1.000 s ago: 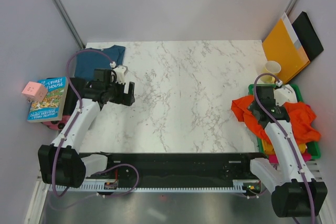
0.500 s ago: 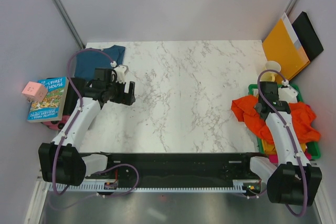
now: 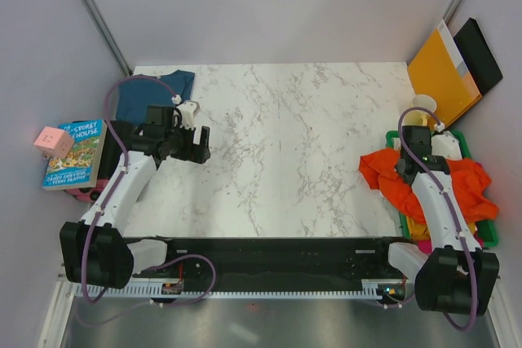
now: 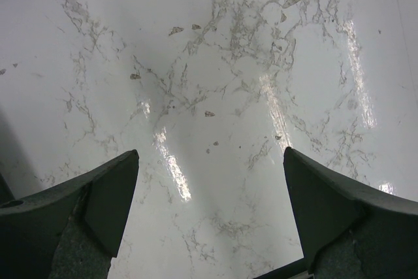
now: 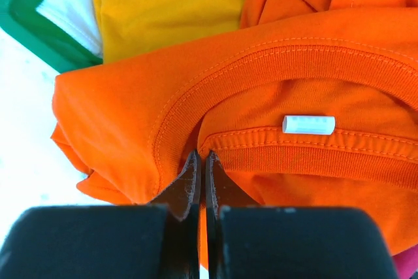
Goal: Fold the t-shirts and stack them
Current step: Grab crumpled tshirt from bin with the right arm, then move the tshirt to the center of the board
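An orange-red t-shirt spills out of the green bin onto the table's right edge. My right gripper is shut on this shirt's ribbed collar, next to a white tag. From above, the right gripper sits over the crumpled shirt. A mustard yellow t-shirt and a white t-shirt lie in the green bin. A dark teal-blue t-shirt lies at the table's back left corner. My left gripper hangs open over bare marble, seen from above as the left gripper.
A book and a pink cube sit off the table's left edge. A paper cup, an orange-yellow envelope and a black folder stand at the back right. White marble tabletop lies between the arms.
My right gripper has closed on the orange-red t-shirt's collar after shifting slightly right toward the bin. The left arm has stayed still and open.
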